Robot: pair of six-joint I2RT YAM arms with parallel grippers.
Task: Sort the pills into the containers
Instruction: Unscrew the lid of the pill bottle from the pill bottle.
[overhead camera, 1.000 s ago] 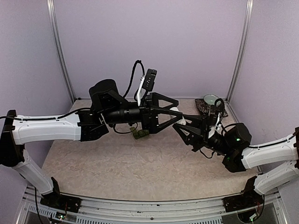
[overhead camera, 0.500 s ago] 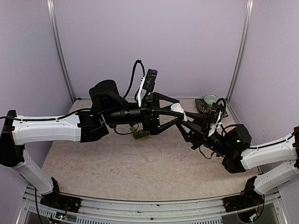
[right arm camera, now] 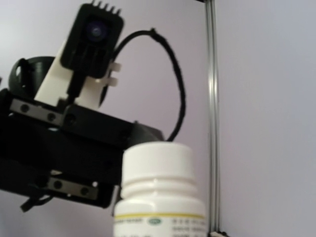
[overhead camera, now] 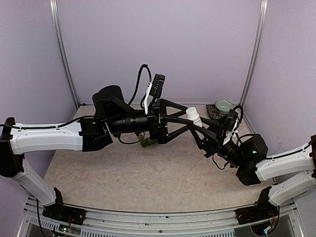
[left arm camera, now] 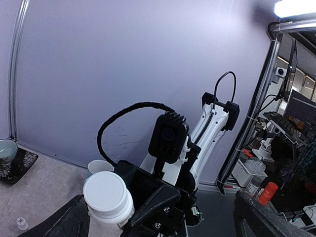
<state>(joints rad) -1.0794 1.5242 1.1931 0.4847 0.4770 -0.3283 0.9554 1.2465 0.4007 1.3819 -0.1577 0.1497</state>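
Note:
The dark green containers strip (overhead camera: 147, 142) lies on the table under my left arm. My right gripper (overhead camera: 198, 128) is shut on a white pill bottle (overhead camera: 193, 117) and holds it upright in the air. The bottle's closed white cap fills the lower middle of the right wrist view (right arm camera: 158, 192). My left gripper (overhead camera: 186, 118) is wide open, its fingers spread on either side of the bottle without touching it. In the left wrist view the bottle's cap (left arm camera: 106, 192) sits close to the left finger (left arm camera: 69, 219). No loose pills show.
A green bowl on a dark saucer (overhead camera: 223, 105) stands at the back right, also in the left wrist view (left arm camera: 7, 150). A pale blue mug (left arm camera: 98, 166) stands behind the bottle. Purple walls with metal posts (overhead camera: 252, 54) enclose the table.
My right gripper has turned the bottle and moved it a little to the right, and it now stands more upright between the left fingers. The left arm has barely moved.

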